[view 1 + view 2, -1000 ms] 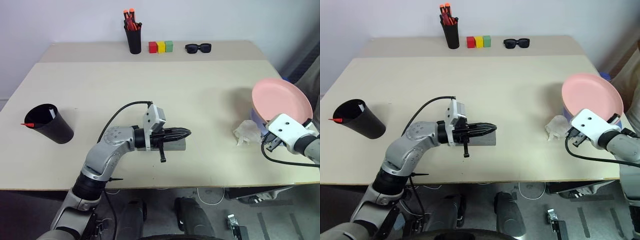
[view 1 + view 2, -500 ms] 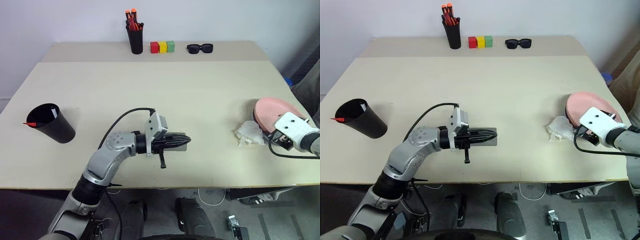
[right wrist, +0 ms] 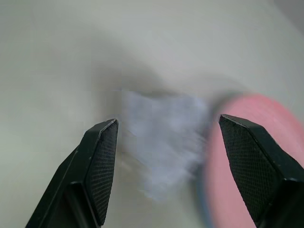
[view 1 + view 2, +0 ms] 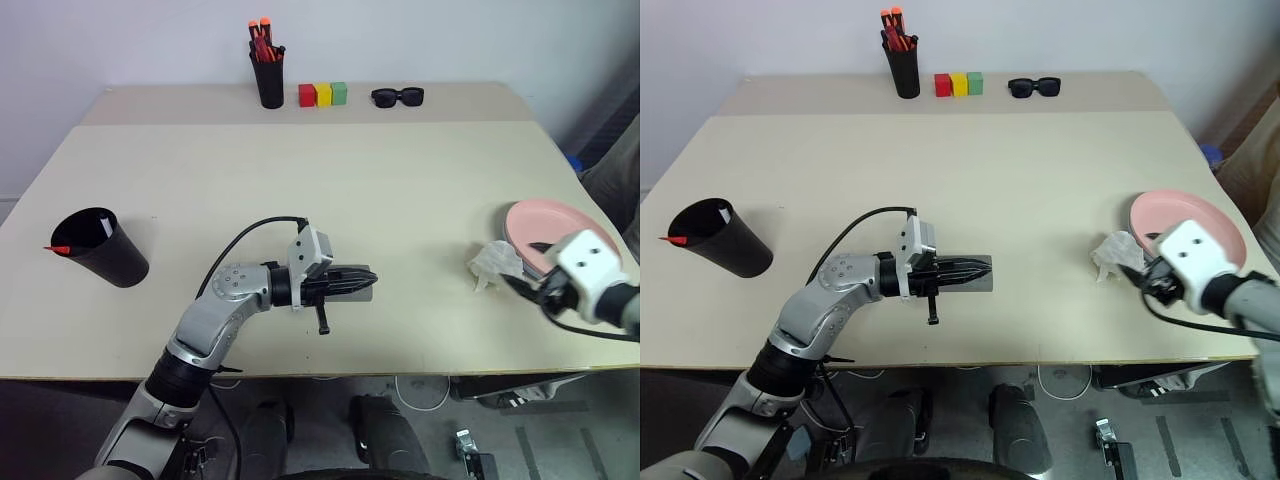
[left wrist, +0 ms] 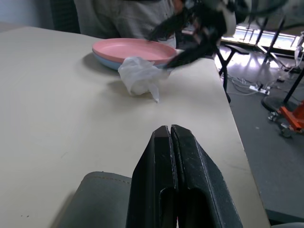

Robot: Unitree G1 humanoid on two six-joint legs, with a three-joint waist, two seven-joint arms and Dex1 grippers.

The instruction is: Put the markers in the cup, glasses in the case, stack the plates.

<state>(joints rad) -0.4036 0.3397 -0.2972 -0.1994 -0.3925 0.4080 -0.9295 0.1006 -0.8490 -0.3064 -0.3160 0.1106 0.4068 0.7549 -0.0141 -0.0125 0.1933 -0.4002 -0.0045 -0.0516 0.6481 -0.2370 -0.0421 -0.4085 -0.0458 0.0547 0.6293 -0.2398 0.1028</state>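
Lying stacked, unlabelled plates (image 4: 556, 221)

Matt beige laminate table (image 4: 400, 190), smooth salmon plastic plate (image 5: 133, 48) over pale blue plate (image 5: 105, 61), crumpled white tissue-like wad (image 5: 139, 76), grey felt case (image 5: 97, 202) with stitched edge, matt black plastic cup (image 4: 100, 247)

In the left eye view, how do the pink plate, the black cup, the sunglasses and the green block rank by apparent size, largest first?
1. Pink plate
2. Black cup; fairly close to the plate in size
3. Sunglasses
4. Green block

The last two sit farthest away, so they look smaller than they are.
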